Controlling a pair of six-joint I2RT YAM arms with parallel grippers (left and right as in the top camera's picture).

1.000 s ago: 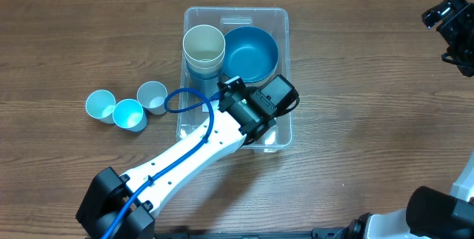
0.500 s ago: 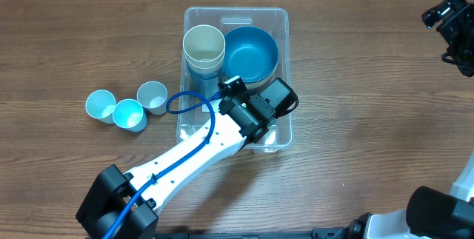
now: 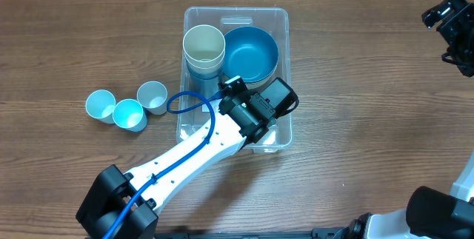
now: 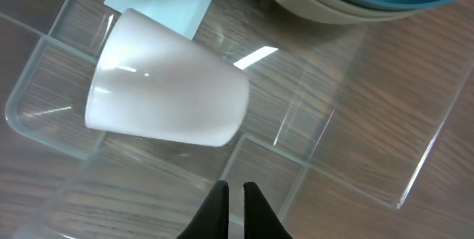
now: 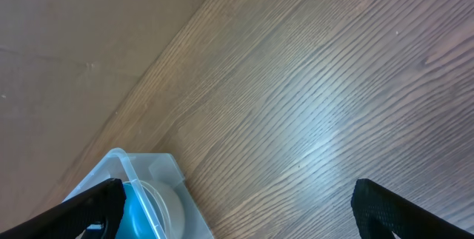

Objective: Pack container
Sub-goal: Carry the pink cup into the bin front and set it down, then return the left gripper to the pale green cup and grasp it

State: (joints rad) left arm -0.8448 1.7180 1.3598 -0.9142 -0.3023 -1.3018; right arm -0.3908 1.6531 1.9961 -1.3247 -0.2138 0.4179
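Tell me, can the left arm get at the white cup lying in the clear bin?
Probably yes. The left gripper hangs over the container, close to the white cup, with nothing between them. Its jaws are shut, though, so they would need to open first.

Overhead: fixed above, facing straight down on the whole table. Left wrist: close, looking down into the container. Right wrist: distant, oblique across the table. All three share the container.
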